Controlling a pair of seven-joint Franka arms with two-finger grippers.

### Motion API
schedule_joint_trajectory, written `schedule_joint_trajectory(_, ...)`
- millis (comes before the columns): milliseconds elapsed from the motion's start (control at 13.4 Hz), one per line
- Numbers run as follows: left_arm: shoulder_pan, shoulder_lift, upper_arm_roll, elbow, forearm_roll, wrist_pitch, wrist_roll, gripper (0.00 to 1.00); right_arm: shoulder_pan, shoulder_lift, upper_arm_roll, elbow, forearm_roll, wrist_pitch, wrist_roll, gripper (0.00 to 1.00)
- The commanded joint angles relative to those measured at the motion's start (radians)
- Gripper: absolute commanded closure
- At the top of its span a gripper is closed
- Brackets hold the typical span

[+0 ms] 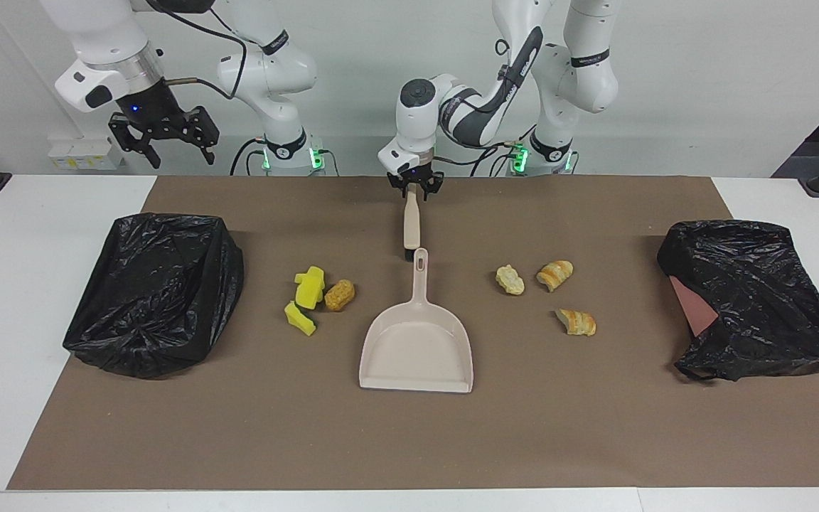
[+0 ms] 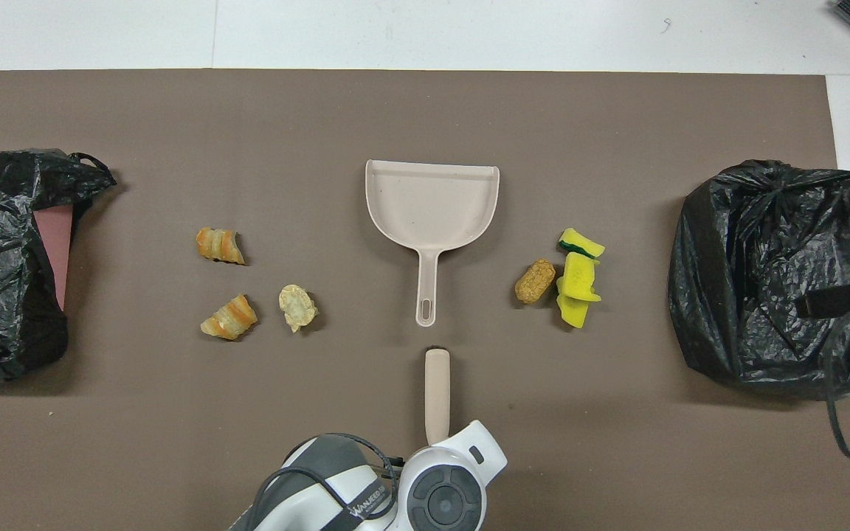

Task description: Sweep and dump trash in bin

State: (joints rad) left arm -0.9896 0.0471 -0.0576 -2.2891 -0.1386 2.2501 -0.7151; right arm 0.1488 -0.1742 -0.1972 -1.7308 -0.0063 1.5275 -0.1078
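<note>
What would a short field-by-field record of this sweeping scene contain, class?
left gripper: closing on the brush handle
right gripper: open, raised over the table's edge, waiting
dustpan: flat, mid-mat
bread pieces: toward the left arm's end
yellow sponge chunks: beside a brown lump
bins: black-bagged, one at each end

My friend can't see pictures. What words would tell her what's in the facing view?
The left gripper is at the top end of a beige brush standing just above a dustpan on a brown mat. Yellow sponge chunks and a brown lump lie toward one black-bagged bin, bread pieces toward the other. The right gripper waits open, up in the air.
</note>
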Motion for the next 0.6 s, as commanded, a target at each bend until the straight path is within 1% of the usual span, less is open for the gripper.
schedule_joint_trajectory(0,-0.004,-0.033,0.007,0.002,-0.004,-0.052,-0.015,0.66,-0.012,-0.024,0.002,-0.024,0.002,-0.006,-0.038,0.00)
schedule_joint_trajectory(75,0.000,-0.038,0.007,0.002,-0.006,-0.056,-0.020,0.72,-0.012,-0.024,0.002,-0.024,0.002,-0.006,-0.038,0.00)
schedule_joint_trajectory(150,0.000,-0.042,0.007,0.002,-0.006,-0.066,-0.027,0.89,-0.012,-0.024,0.002,-0.024,0.002,-0.006,-0.038,0.00)
schedule_joint_trajectory(224,0.000,-0.046,0.010,0.002,-0.006,-0.070,-0.026,1.00,-0.012,-0.024,0.002,-0.024,0.002,-0.004,-0.035,0.00)
schedule_joint_trajectory(299,0.005,-0.050,0.018,0.002,-0.006,-0.084,-0.020,1.00,-0.011,-0.024,0.002,-0.023,0.002,-0.006,-0.033,0.00)
schedule_joint_trajectory(524,0.084,-0.102,0.018,0.002,0.002,-0.162,-0.015,1.00,0.003,-0.022,0.005,-0.023,0.000,-0.004,-0.024,0.00)
